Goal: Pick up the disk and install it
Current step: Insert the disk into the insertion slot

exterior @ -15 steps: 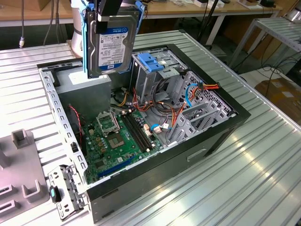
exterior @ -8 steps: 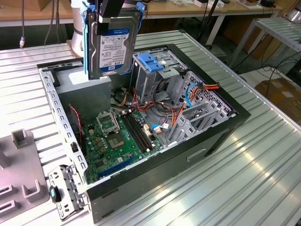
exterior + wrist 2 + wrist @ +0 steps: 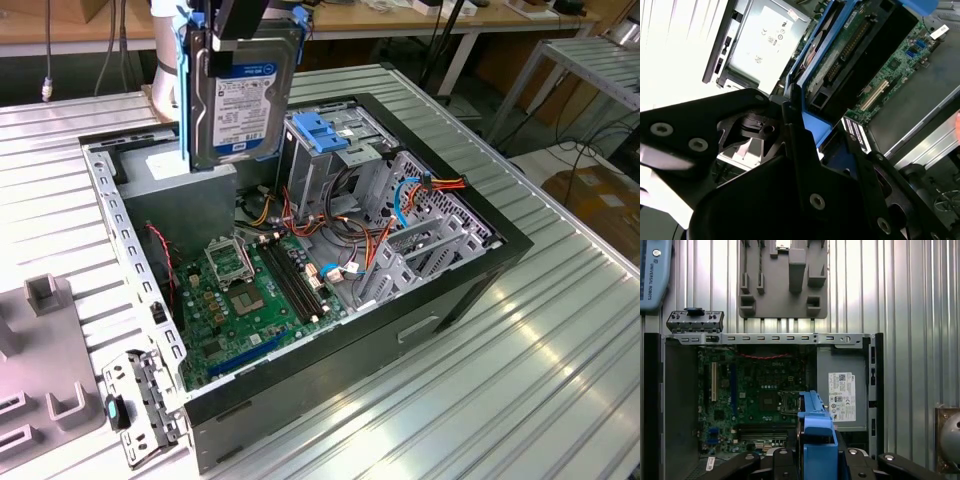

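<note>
Grey fixture plate, nearest the lens at the exterior view's left: lying on the ribbed metal table, carrying nothing of the task.
Slotted metal bracket, just beside it: resting at the corner of the open computer case.
Power-supply box, inside the case at its far end: sitting in place.
Disk, above that box: hanging upright in the air, label facing the exterior camera, blue rails along its sides, touching nothing in the case.
Gripper: holding the disk by its upper end, clamped on it. In the second wrist view, black fingers are pressing against a blue rail.
Motherboard: lying exposed on the case floor.
Drive cage with blue latch, to the exterior view's right of the disk: standing apart from it.
Judgement: the pick-up is looking complete. Installation is not yet done, the disk hanging clear of the cage.
</note>
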`<action>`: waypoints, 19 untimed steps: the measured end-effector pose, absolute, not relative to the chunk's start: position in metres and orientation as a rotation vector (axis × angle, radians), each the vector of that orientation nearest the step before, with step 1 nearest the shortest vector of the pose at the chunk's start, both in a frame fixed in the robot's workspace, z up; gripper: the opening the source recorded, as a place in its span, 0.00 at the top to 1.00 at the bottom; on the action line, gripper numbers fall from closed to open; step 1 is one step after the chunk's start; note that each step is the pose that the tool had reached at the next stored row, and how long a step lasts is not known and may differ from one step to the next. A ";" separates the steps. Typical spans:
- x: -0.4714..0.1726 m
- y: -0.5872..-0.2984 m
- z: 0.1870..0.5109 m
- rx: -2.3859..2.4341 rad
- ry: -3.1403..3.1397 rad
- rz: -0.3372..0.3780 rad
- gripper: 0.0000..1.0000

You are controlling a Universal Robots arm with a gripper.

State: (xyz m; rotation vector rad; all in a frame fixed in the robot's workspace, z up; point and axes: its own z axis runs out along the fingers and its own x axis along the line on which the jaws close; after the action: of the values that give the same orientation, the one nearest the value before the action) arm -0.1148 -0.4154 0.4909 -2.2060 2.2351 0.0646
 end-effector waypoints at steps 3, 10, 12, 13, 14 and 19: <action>-0.115 -0.417 0.491 -2.206 2.235 0.065 0.63; -0.114 -0.420 0.491 -2.206 2.235 0.065 0.63; -0.114 -0.422 0.491 -2.206 2.235 0.065 0.63; -0.114 -0.422 0.491 -2.206 2.235 0.065 0.63; -0.114 -0.423 0.491 -2.206 2.235 0.065 0.63; -0.113 -0.426 0.491 -2.206 2.235 0.065 0.63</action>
State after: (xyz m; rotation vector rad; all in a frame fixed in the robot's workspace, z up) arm -0.1129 -0.4256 0.4906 -2.2061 2.2351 0.0646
